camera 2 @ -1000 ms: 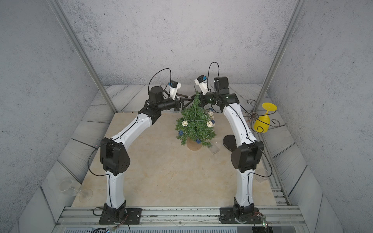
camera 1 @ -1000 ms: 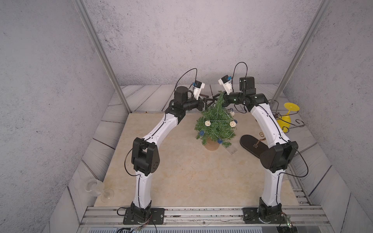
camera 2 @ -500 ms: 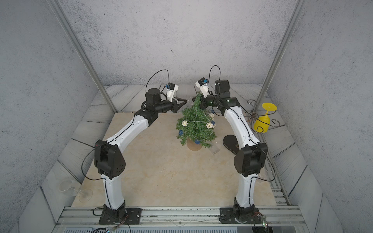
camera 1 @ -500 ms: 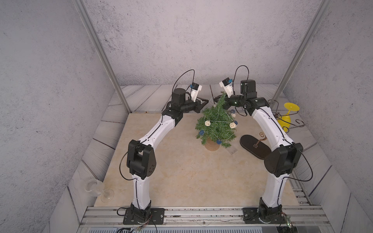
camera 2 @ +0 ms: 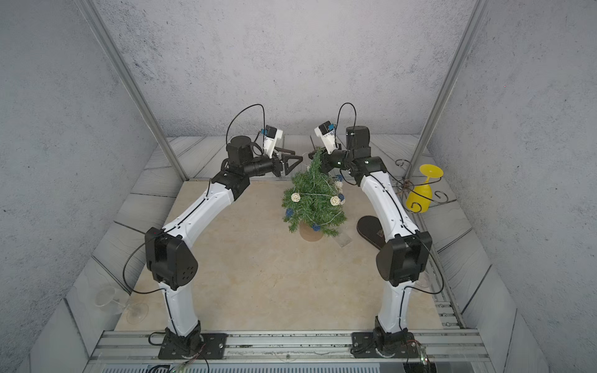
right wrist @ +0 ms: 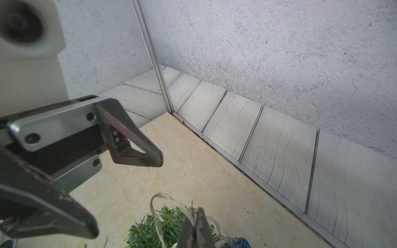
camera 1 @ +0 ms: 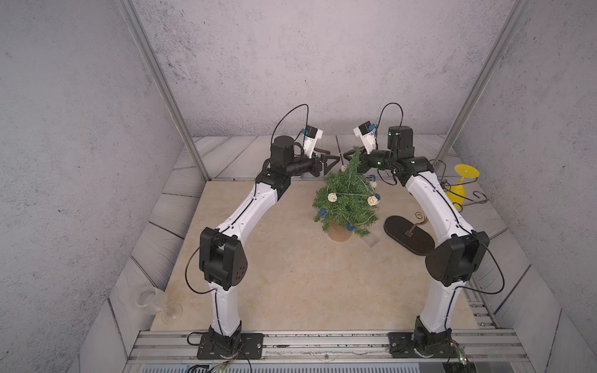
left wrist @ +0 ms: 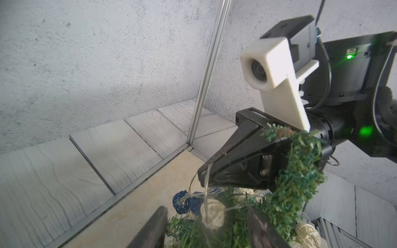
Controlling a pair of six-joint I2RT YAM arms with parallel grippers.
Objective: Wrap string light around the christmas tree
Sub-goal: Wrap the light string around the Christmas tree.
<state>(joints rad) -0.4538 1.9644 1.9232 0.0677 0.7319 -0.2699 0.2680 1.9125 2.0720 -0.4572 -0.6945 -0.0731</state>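
Pinching the thin wire of the one string light (left wrist: 212, 216), my right gripper (left wrist: 205, 169) is clamped together at the bent tip of the single christmas tree (camera 1: 345, 200), which stands on the surface just above centre in both top views. My left gripper (camera 1: 332, 155), jaws apart, hangs just left of that tip. At least three cream balls and three blue ones show on the branches.

The right gripper (right wrist: 196, 215) pinches the string light (right wrist: 159, 195) right by the green christmas tree (right wrist: 150, 233). The left gripper (right wrist: 126, 195) gapes wide nearby.
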